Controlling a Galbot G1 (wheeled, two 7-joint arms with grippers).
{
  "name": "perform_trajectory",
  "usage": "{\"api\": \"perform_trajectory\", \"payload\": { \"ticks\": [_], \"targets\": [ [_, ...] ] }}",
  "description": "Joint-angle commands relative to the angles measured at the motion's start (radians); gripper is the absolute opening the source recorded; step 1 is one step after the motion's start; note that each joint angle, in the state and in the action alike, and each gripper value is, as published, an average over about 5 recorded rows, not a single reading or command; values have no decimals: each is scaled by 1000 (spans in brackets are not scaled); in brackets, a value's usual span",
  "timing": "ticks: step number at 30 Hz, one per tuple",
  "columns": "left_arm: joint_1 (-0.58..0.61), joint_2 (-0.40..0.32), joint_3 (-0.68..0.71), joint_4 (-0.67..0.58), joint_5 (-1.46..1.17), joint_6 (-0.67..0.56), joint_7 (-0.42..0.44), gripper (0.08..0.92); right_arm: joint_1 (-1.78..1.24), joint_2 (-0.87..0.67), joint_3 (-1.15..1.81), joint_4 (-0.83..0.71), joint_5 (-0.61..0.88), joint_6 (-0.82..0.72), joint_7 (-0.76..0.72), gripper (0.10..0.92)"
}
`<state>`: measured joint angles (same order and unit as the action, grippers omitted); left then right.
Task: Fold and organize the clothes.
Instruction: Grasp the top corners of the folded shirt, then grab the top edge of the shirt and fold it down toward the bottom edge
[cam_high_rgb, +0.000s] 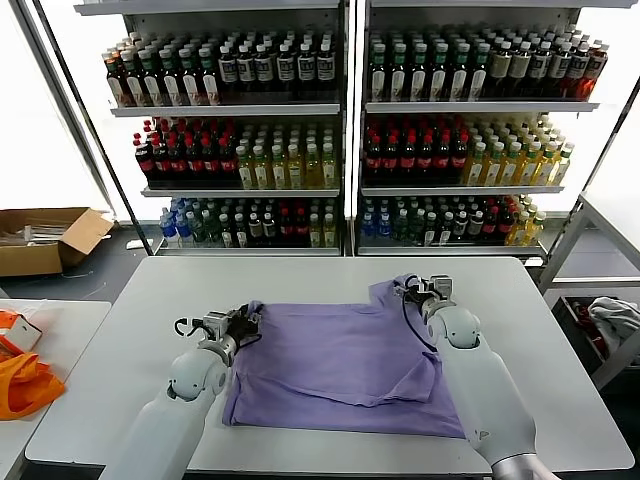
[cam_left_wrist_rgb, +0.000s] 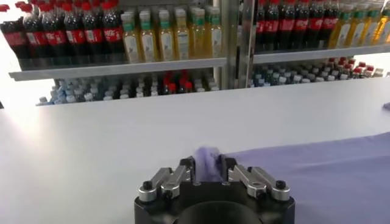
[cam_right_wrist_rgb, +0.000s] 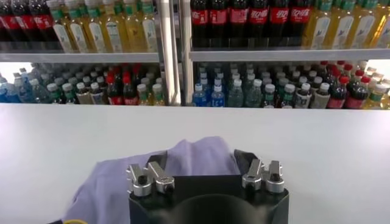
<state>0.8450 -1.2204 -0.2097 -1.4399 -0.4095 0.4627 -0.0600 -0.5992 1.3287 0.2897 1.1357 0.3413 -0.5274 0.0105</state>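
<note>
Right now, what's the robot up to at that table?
It's working a lavender T-shirt laid flat on the white table. The left gripper is closing its jaws on a tuft at the shirt's far left corner. The right gripper sits at the far right corner with fabric bunched between its jaws. The shirt is already folded over.

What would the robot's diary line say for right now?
left gripper: closing on far-left edge of purple T-shirt | right gripper: around bunched far-right corner | shirt: flat on white table | step: starting fold
</note>
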Motion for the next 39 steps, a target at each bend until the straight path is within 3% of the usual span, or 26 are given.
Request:
{"api": "perform_trajectory", "payload": {
  "ticks": [1, 7, 14, 17, 29, 39],
  "targets": [
    [6, -2, 3, -2, 1, 4, 0, 255, -9, 4, -3, 10, 2, -10, 4, 549],
    [8, -4, 5, -12, 1, -4, -1, 103, -25, 3, -5, 33, 4, -16, 14, 375],
    [13, -10, 0, -14, 2, -45, 1, 83, -40, -4, -5, 75, 13, -17, 26, 170],
    [13, -12, -1, -17, 2, -58, 1, 83, -46, -7, -5, 97, 18, -19, 30, 119],
    [32, -2, -22, -65, -17, -102, 5, 83, -79, -21, 40, 269, 88, -31, 61, 113],
    [155, 40, -52, -195, 3, -97, 7, 83, -214, -41, 79, 499, 129, -43, 117, 113]
  ]
}}
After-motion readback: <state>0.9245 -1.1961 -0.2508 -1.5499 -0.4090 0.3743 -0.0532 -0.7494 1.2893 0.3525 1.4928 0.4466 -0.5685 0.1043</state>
